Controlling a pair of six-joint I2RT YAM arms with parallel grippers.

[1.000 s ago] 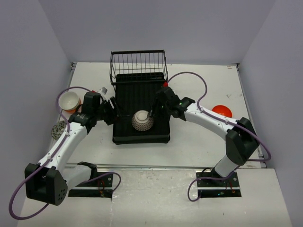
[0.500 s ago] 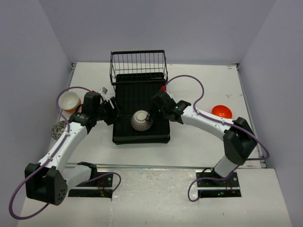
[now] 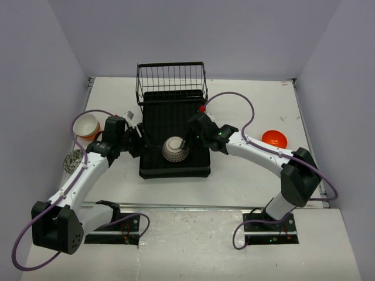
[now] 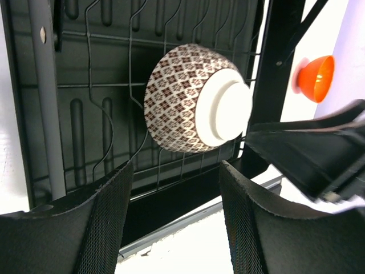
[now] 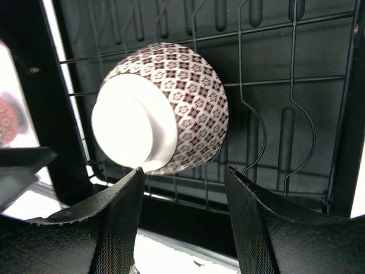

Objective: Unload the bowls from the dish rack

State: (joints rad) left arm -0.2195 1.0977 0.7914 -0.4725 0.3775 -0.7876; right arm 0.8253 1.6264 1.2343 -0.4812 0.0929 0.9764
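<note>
While the bowl (image 3: 175, 149) lies tilted, foot up, on the near floor of the rack (image 3: 158, 117), the right gripper (image 3: 188, 139), jaws spread and empty, sits just beside its right flank, nearer than the left gripper (image 3: 140, 140), likewise spread, at the rack's left wall.

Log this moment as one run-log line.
stage: pre-grasp | patterned bowl: in dish rack, on its side | left pincer: open, at rack's left edge | right pincer: open, beside bowl, not gripping
</note>
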